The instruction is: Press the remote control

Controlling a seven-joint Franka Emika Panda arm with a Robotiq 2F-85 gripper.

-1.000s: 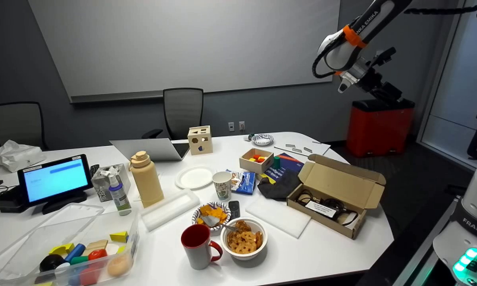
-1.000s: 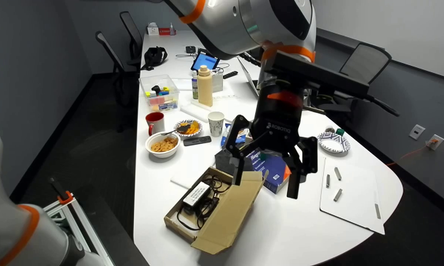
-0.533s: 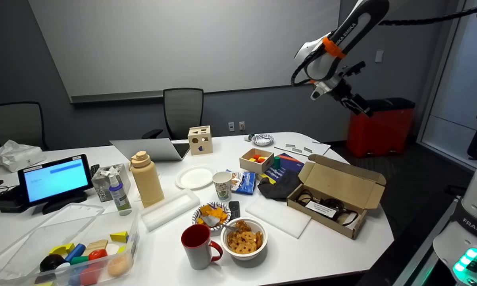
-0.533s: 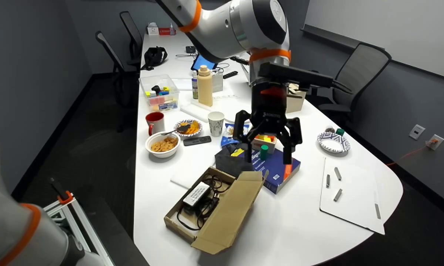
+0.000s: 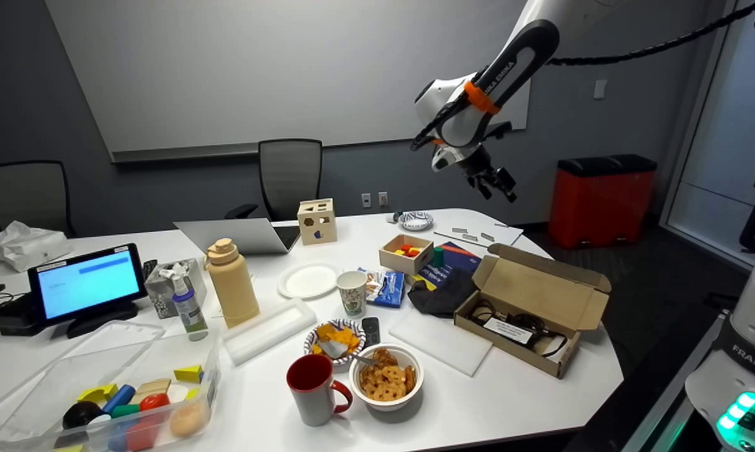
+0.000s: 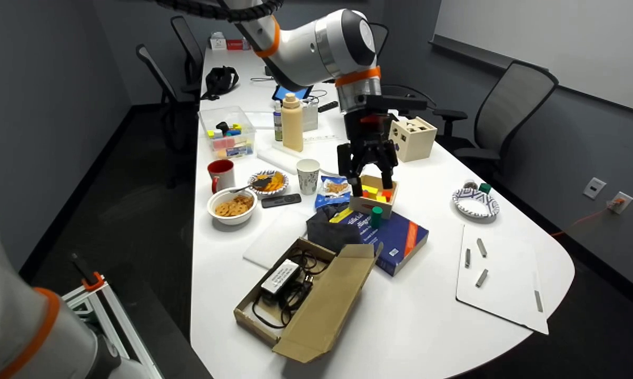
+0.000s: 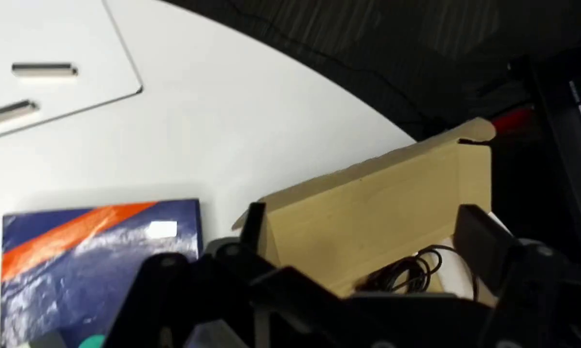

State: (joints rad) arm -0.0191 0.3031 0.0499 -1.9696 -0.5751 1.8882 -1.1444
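the gripper (image 7: pixel 363 224) is noted above the table (image 6: pixel 411 316), its fingers parted wide, with nothing held between them in the wrist view. the remote control (image 6: pixel 280 200) is found lying flat, well apart from the gripper, in both exterior views; what appears to be a second remote (image 6: pixel 328 106) is noted farther back, but the nearer one is judged to be meant. the step in hand is assessed as the approach, with contact not yet made. for a sound press, the fingers should be brought together before descent, so that one narrow tip is presented; the tip should be centred over the chosen button, and force applied lightly and straight down, lest the remote control be skidded or tipped. individual buttons cannot be made out at this size. as to clearances, the remote control is hemmed in by a paper bowl (image 6: pixel 283 187), a white bowl (image 6: pixel 235 219) and a paper cup (image 6: pixel 308 176), all set just beside it; whether it is touched by either bowl cannot be told. open room is offered over the low white board (image 6: pixel 274 237), from which side entry is advised. the raised lid of the cardboard box (image 6: pixel 327 305) should be cleared during the traverse.
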